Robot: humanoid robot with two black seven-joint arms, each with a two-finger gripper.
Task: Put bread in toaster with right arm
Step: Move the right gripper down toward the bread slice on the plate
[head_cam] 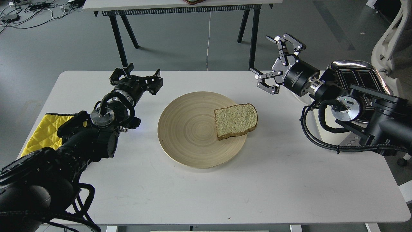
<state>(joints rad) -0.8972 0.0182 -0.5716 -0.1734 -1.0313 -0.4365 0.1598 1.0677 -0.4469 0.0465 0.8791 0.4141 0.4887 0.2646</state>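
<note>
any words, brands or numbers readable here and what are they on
"ROBOTIQ" white lettering on the right gripper's black wrist body: rotated, only partly legible.
Smaller white print beside it: too small to read.
Toaster, bread, wooden plate, left gripper: no readable text.

Even, cool overhead light — bright, sharp focus throughout; soft shadows under the wooden plate [196, 129]; glare on the toaster [354, 69] beside it.
</note>
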